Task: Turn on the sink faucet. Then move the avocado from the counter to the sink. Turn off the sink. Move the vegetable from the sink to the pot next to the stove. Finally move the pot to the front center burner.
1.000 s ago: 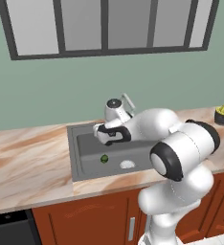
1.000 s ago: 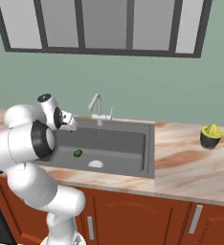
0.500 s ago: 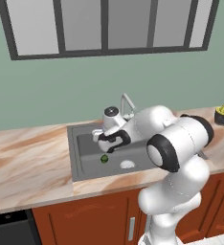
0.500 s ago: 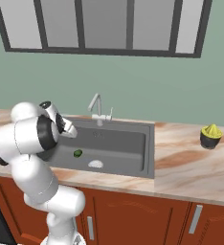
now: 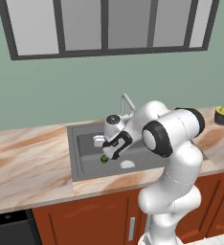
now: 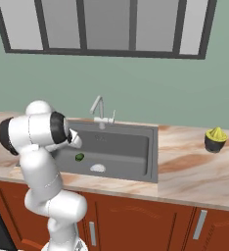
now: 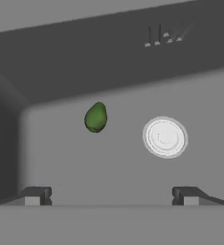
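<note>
The small dark green avocado (image 5: 104,159) lies on the floor of the dark grey sink (image 5: 85,165), left of the pale round drain (image 5: 127,164). My gripper (image 5: 112,151) hangs open just above it, inside the basin. In the hand view the avocado (image 7: 95,117) sits ahead of and between the two fingertips (image 7: 35,195), with the drain (image 7: 165,137) to its right and my gripper (image 7: 111,196) holding nothing. In the right base view, the avocado (image 6: 79,157) shows beside my white hand. The silver faucet (image 5: 127,103) stands at the sink's back rim. The pot is out of view.
The marbled counter (image 5: 28,162) runs on both sides of the sink. A dark bowl with a yellow-green thing (image 6: 215,138) stands on the right part. A black appliance (image 5: 6,229) sits low at the left. Reddish-brown cabinets (image 6: 150,220) lie below.
My hand has come down into the basin, ending just above the avocado. The avocado has stayed where it was, and the jaws have stayed wide.
</note>
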